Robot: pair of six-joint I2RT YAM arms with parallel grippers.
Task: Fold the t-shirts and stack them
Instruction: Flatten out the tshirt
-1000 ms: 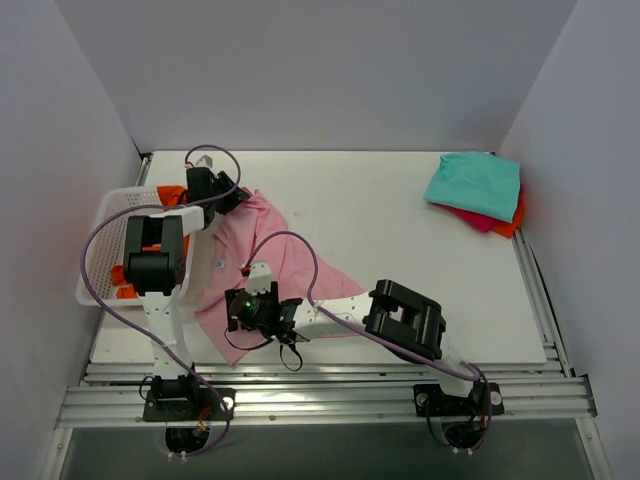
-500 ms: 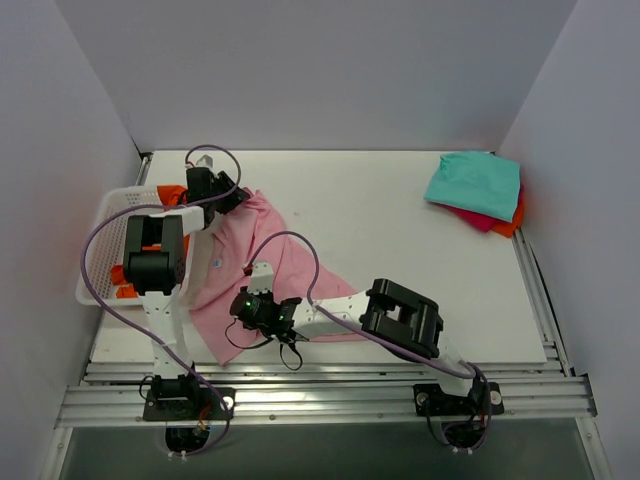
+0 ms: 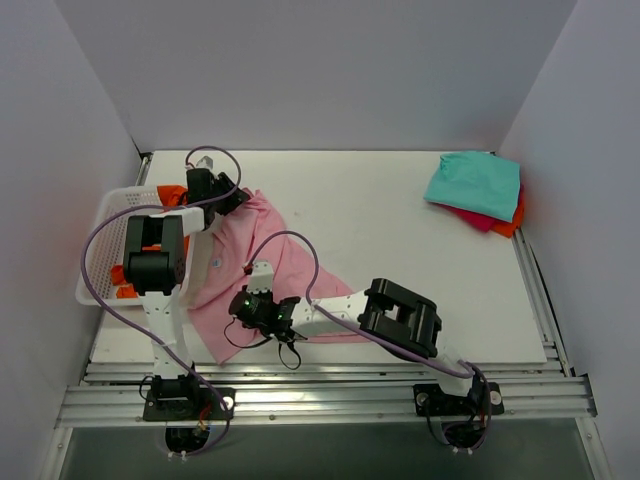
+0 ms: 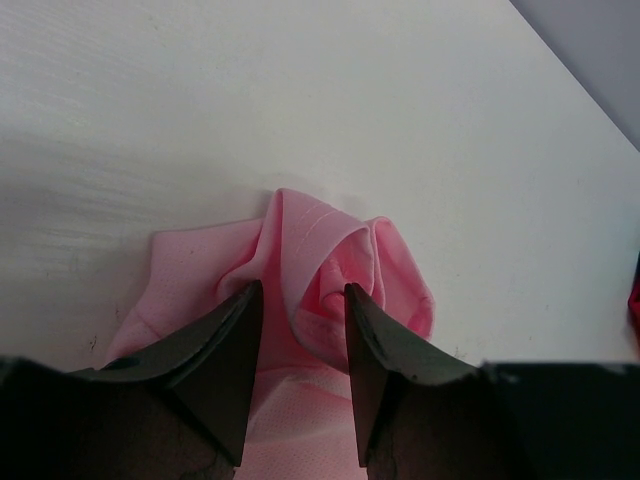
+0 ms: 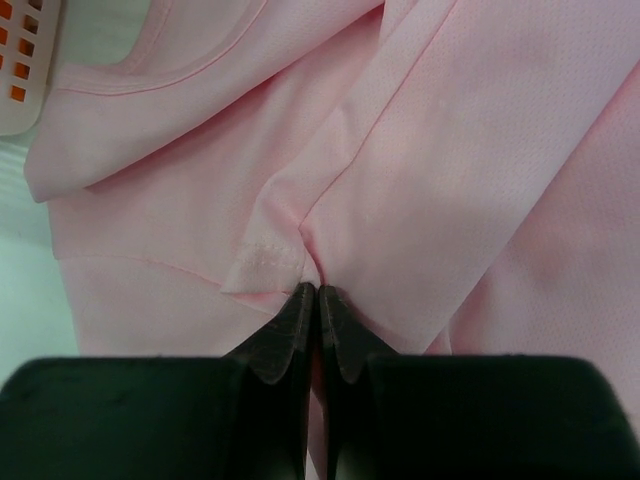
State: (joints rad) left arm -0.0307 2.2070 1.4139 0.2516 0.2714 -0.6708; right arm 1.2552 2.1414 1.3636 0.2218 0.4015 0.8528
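1. Your right gripper [image 5: 318,296] is pinched tight on a fold of the pink t-shirt [image 3: 290,258].
2. Your left gripper [image 4: 298,312] is partly open around its bunched far corner, near the basket [image 3: 97,235].
3. It lies rumpled on the table [image 3: 400,225], left side.

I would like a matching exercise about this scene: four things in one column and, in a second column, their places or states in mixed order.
Things:
1. pink shirt
2. teal shirt
3. basket
4. right claw

Places or states:
a. at the left edge of the table
b. shut on a fold of pink cloth
c. in the far right corner
d. spread out left of the middle

Pairs: 1-d, 2-c, 3-a, 4-b.
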